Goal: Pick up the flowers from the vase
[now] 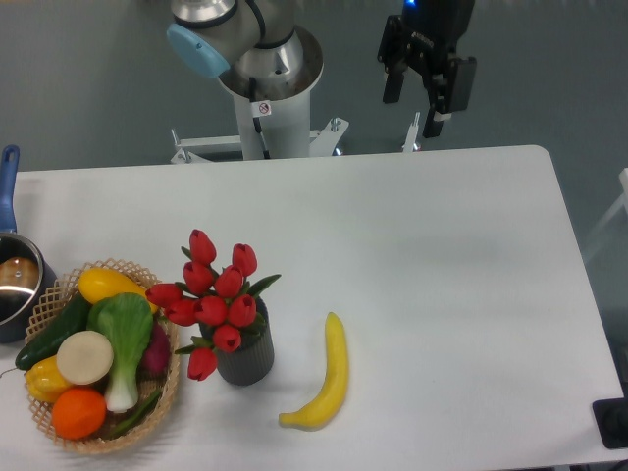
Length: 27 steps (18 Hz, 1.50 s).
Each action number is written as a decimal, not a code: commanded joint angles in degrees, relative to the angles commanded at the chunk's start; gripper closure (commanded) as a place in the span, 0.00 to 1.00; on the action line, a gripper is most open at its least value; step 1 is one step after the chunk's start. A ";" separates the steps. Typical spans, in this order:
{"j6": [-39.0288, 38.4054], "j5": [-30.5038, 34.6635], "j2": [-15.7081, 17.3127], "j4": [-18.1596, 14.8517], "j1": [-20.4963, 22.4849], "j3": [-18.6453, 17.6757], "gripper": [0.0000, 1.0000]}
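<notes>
Nothing of the task looks done yet. The flowers (216,299) stand in the vase (245,355), their stems down inside it and the buds leaning out toward the basket side. The end effector (426,86) hangs high beyond the far edge of the worktop (442,255), well apart from the vase and far off to its banana side. Its two fingers are spread with a clear gap between them, and they pinch nothing. What is left, by my judgement, is the whole job: travel over to the vase, come down on the bunch, close on the stems or leaves just above the rim, and lift straight up so the vase stays put.

Counted: one vase, one bunch of about nine red buds, though a couple overlap and the count may be off by one. One banana (327,383) lies just beside the vase, not touching it. One wicker basket (59,294) sits on the vase's other side, holding one orange (78,412), one leafy green with a white stalk (126,339), one cucumber (49,339), two yellow pieces and a pale round one. One steel pot (15,280) with a blue handle stands past the basket, at the worktop's edge.
</notes>
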 joint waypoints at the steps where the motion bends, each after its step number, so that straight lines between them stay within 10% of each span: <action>1: 0.52 0.00 0.26 1.31 0.00 -0.52 0.00; 8: -0.44 -1.14 1.14 4.40 -0.70 -3.95 0.00; 16: -22.12 -13.52 3.25 13.62 -1.41 -12.12 0.00; 27: -26.45 -33.29 2.29 15.48 -4.04 -21.35 0.00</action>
